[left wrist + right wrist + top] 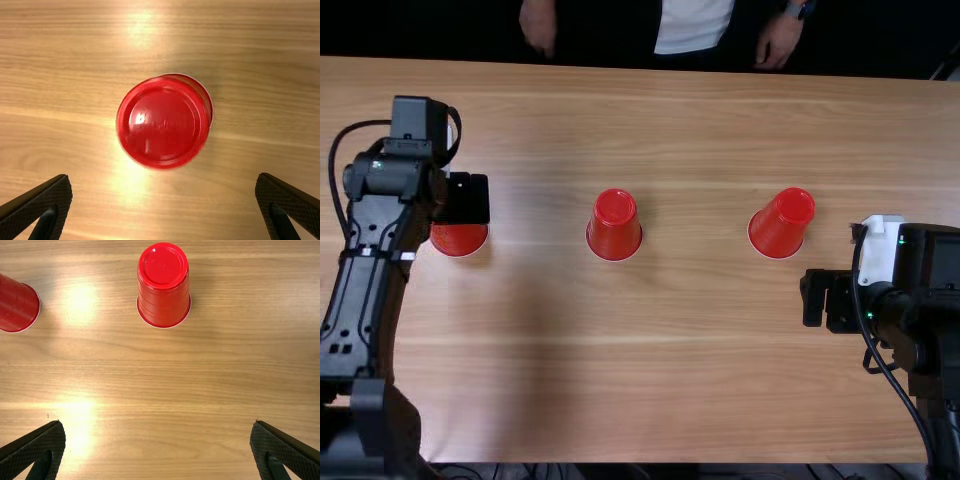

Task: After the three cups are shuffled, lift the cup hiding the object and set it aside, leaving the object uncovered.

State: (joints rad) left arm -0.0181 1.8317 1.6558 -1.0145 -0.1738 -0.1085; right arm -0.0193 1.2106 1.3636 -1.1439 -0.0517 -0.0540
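Three red cups stand upside down in a row across the table. The left cup (458,240) is partly hidden beneath my left gripper (466,204), which hangs straight above it. In the left wrist view that cup's base (164,121) sits centred ahead of my left gripper (162,212), which is open with fingers (40,202) spread wider than the cup. The middle cup (615,225) and the right cup (782,223) stand free. My right gripper (817,297) is open, nearer the table's front than the right cup (164,284) and apart from it. No other object shows.
Wide gaps of bare wood separate the cups. The table's far edge (640,64) runs well behind the row. The middle cup (17,304) shows at the side of the right wrist view.
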